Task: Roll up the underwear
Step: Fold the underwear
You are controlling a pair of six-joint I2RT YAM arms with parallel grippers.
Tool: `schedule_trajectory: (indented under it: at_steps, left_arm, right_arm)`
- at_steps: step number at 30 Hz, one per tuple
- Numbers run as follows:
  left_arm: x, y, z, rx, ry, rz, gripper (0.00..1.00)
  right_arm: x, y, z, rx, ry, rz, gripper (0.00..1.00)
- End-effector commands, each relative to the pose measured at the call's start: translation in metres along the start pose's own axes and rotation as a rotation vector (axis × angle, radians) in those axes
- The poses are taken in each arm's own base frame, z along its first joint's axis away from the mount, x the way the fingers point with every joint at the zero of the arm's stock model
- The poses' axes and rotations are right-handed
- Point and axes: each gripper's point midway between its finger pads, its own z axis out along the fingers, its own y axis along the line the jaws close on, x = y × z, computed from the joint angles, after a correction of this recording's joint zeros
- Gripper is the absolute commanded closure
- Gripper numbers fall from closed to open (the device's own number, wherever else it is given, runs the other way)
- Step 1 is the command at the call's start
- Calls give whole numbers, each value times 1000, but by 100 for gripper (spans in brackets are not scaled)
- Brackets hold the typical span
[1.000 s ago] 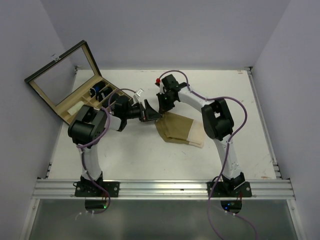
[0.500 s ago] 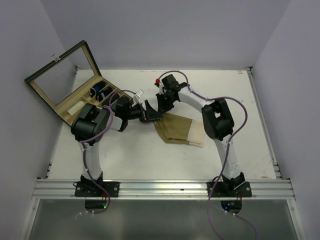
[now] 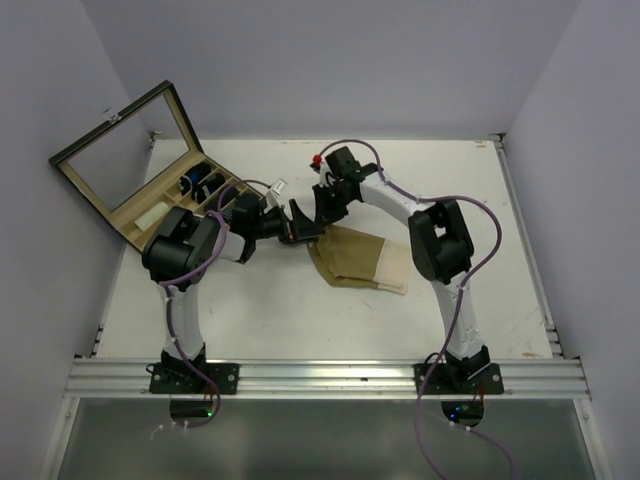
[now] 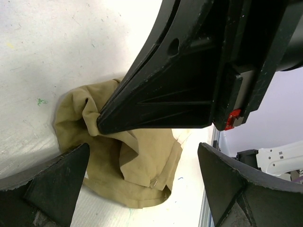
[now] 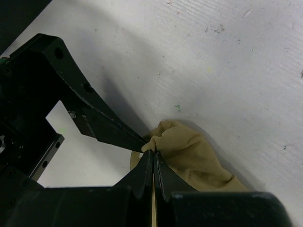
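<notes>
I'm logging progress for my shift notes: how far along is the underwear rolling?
Done: little. The underwear lies mostly flat on the table, with no roll visible. In hand: the right hand is shut on a bunched corner at its far-left end, while the left hand stands open facing that corner, holding nothing. Left: the whole rolling.

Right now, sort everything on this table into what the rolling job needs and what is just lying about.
For the job:
- tan underwear
- right gripper, shut on a fold of it
- left gripper, open beside that fold

Lying about:
- wooden box, lid open, at the far left
- dark rolled items in its compartments
</notes>
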Motion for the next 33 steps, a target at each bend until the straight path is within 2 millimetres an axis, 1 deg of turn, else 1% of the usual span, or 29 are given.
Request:
schedule_trajectory:
  at_steps: [1, 7, 11, 13, 14, 15, 16, 17, 20, 21, 22, 23, 24, 26, 27, 29, 31, 32, 33]
  left_arm:
    - [-12, -3, 5, 10, -30, 58, 0]
    - [-13, -6, 4, 15, -31, 63, 0]
    - [-12, -8, 3, 17, -26, 60, 0]
    - [-13, -14, 0, 22, -31, 70, 0]
    - [-10, -16, -1, 20, -25, 72, 0]
    - [-13, -24, -5, 27, -31, 84, 0]
    - [-12, -27, -7, 29, -28, 90, 0]
    - [-13, -36, -13, 30, -29, 116, 0]
    - [-11, -47, -22, 25, -18, 181, 0]
    - [-12, -59, -27, 27, -15, 205, 0]
    - [-11, -63, -31, 27, -7, 223, 0]
    - [-11, -69, -36, 19, -3, 250, 0]
    - [-11, -72, -37, 20, 1, 254, 0]
    - [-15, -77, -40, 20, -1, 247, 0]
    - [-18, -78, -40, 22, -10, 245, 0]
    - [-25, -81, -39, 31, -29, 248, 0]
    - [-28, -83, -37, 45, -37, 246, 0]
    - [-29, -82, -35, 51, -42, 238, 0]
    - [-30, -81, -35, 51, -47, 237, 0]
  right_arm:
    - [-4, 19, -18, -56, -20, 18, 100]
    - [17, 8, 6, -57, 50, 68, 100]
    - [24, 0, 18, -43, 76, 79, 100]
    - [25, -2, 22, -46, 83, 88, 100]
    - [27, -4, 26, -43, 90, 92, 98]
    - [26, -5, 28, -42, 90, 99, 97]
    - [26, -6, 29, -43, 93, 103, 94]
    - [27, -7, 33, -43, 98, 106, 92]
    - [23, -8, 35, -55, 95, 118, 84]
    - [24, -9, 38, -59, 101, 126, 81]
    - [22, -9, 37, -71, 97, 130, 72]
    - [20, -4, 37, -104, 95, 131, 68]
    - [19, -1, 37, -121, 94, 141, 60]
    - [15, 6, 35, -161, 82, 147, 55]
    - [12, 15, 30, -200, 80, 157, 54]
    - [5, 23, 25, -235, 56, 162, 53]
    - [-2, 33, 14, -283, 38, 160, 54]
    - [-8, 37, 12, -304, 19, 167, 55]
    - [-11, 41, 8, -326, 10, 169, 58]
